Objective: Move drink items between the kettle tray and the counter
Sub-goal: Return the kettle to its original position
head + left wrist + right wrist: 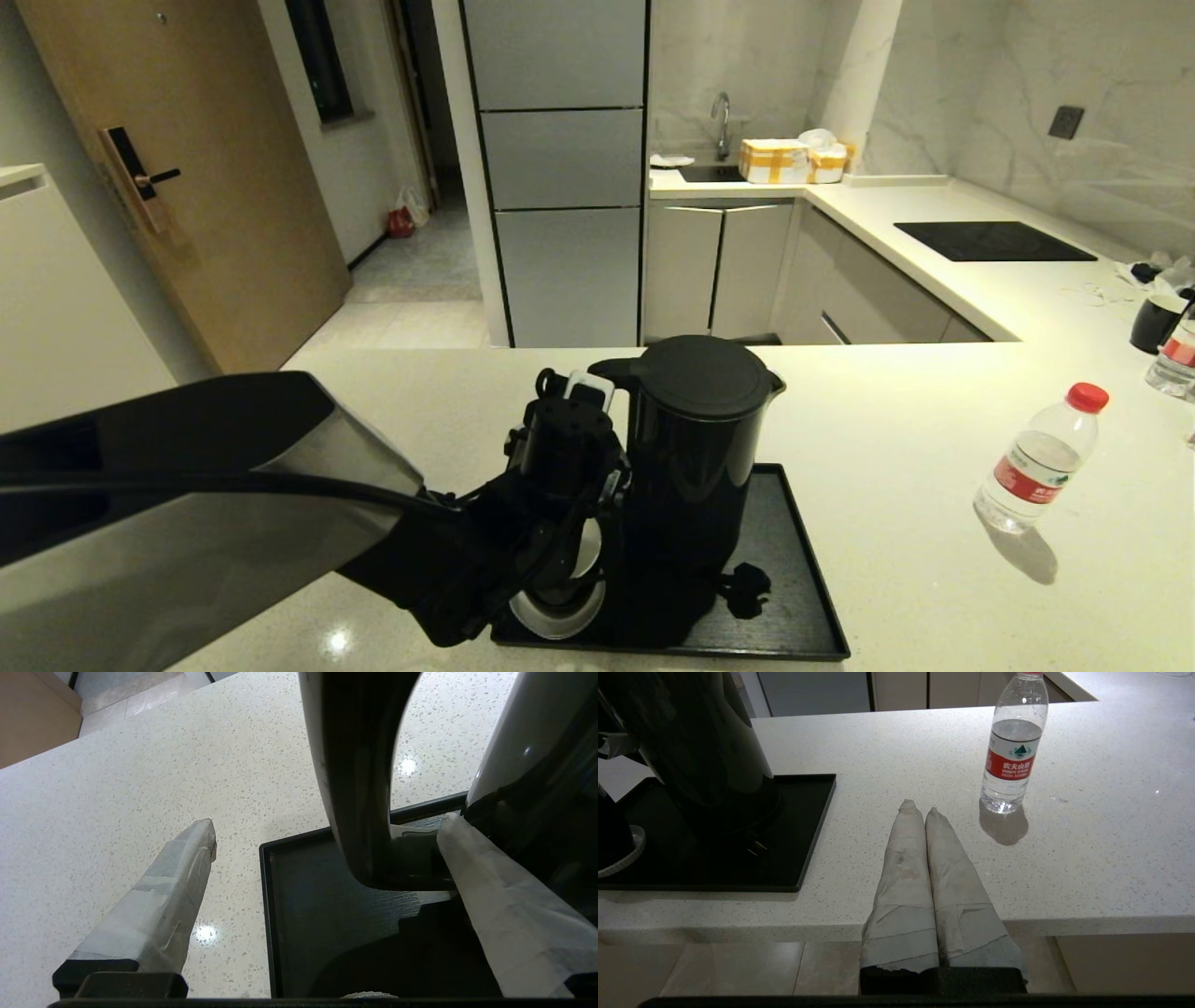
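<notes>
Kettle (695,448) is standing upright on the tray (794,560), long axis vertical, spout pointing to the robot's right, handle (359,788) facing the left arm. Left gripper (327,854) is straddling that handle, fingers spread, one finger (495,882) touching the kettle body, nothing grasped yet. Judged step: the grasp; clenching on the handle comes next. Right gripper (924,812) is hanging clenched and empty near the bottle (1011,751), which is standing on the counter (887,439).

The left arm (187,504) has a glossy black and silver-grey shell, narrowing to a black wrist with looped black cables beside the kettle (695,448). The left gripper (327,858) and right gripper (920,812) have long tapered fingers wrapped in creased pale tape, set on black bases.
</notes>
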